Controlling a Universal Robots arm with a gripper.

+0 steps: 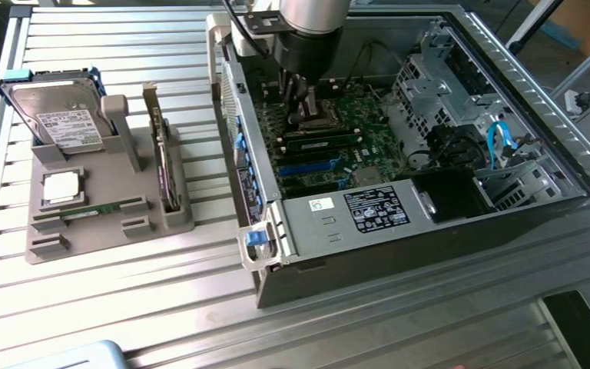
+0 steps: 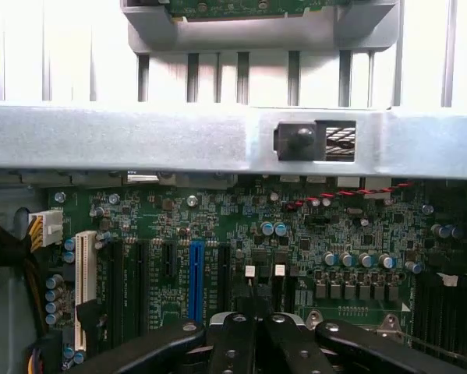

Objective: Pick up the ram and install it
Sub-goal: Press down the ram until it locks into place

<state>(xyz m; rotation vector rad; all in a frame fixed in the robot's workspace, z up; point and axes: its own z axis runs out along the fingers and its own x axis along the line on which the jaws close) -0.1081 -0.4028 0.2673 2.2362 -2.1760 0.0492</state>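
1. The arm reaches down into the open computer case, and its gripper sits low over the green motherboard, near the middle of the board.

2. The gripper is clenched tight — in the wrist view its black fingers are drawn together just above the board. I cannot tell from here whether anything is pinched between them.

3. A long dark stick, which looks like the ram, lies seated across the motherboard just below the gripper in the exterior view, beside a blue slot.

4. On the grey holder tray at the exterior view's left, well apart from the case, a thin green strip lies flat in a groove; it may be another stick, too small to be sure.

5. The same tray carries a silver hard drive with a white label standing upright, and an expansion card on edge beside it.

6. Case and tray both rest on a ribbed metal table.

7. Through the wrist view, the case's metal edge crosses above the board — a blue slot stands among black ones.
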